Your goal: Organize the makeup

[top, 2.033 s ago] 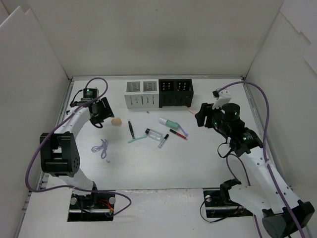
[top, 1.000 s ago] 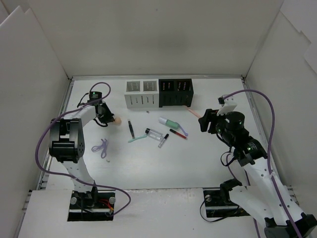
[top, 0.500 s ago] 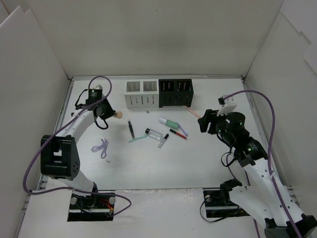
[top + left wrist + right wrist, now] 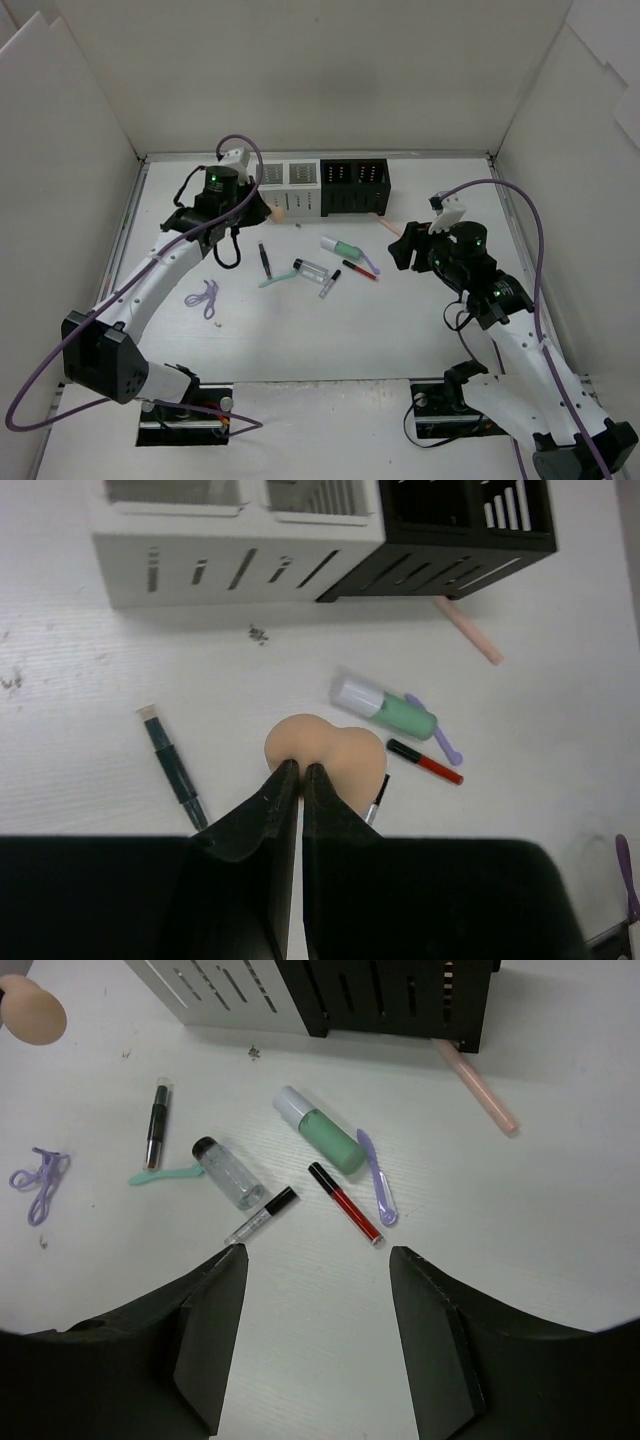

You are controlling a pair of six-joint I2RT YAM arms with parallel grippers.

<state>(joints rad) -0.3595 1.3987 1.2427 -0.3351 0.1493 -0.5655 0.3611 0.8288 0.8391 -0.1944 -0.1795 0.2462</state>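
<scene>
The left hand (image 4: 301,769) is pinching the peach sponge (image 4: 335,752) at its edge, and this soft, light thing is probably squashing slightly.

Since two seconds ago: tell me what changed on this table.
The left gripper closed on the peach sponge, lifted it off the table and carried it right, toward the white box. The right gripper hangs open, barely shifted. The mint-green tube, vial and sticks lie as before.

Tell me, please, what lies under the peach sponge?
The peach sponge, pinched in the left gripper, hangs above the table; in the left wrist view only a thin stick pokes out, the rest is covered.
</scene>
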